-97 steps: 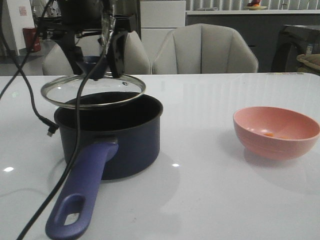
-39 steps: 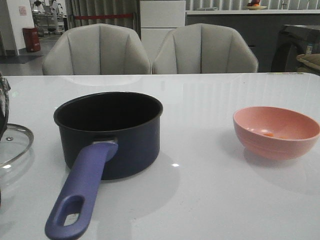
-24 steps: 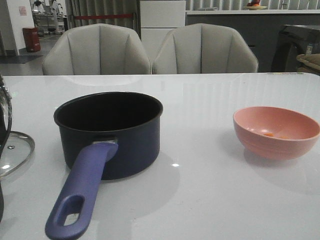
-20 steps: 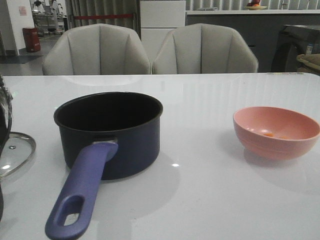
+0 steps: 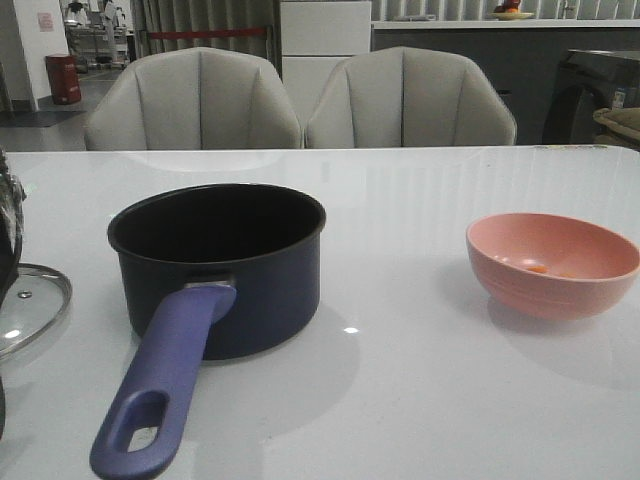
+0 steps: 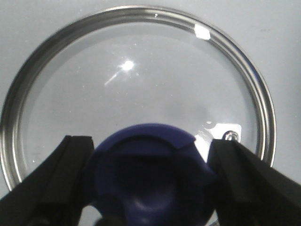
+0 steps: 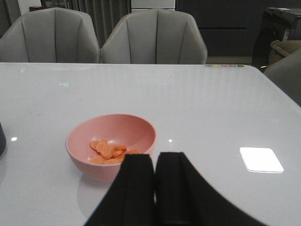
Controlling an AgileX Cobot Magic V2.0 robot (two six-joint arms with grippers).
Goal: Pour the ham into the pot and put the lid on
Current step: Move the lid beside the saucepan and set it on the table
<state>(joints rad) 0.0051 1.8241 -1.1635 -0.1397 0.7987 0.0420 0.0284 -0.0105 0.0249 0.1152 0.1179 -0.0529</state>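
The white table [image 5: 430,400] carries everything, and two grey chairs [image 5: 300,100] stand behind it. On the left half of the table sits the pot [image 5: 225,265], uncovered, its black inside dark; I see no food in it, although the far depth is hard to read from this low angle. Its long handle [image 5: 165,385] points toward the robot. Well apart, on the right half, stands the pink bowl [image 5: 552,262] with the ham [image 7: 109,151] inside: thin orange-pink slices lying in a small heap at the bottom.

The lid [image 6: 136,94] lies flat on the table at the far left edge of the front view, beside the pot and not on it. The left gripper [image 6: 149,188] is above it, its two black fingers [image 6: 61,179] spread on either side of the knob [image 6: 150,174]. They seem to stand close to the knob without pressing it, but the view is too tight to be sure. The right gripper [image 7: 155,188] hangs near the bowl on the robot's side, fingers pressed together and holding nothing.

So I judge the task to be at its beginning. The pot is open and ready, but the ham is not yet poured and the covering is not yet done. The right arm must take the bowl and tip it over the pot; then the lid must go on top.
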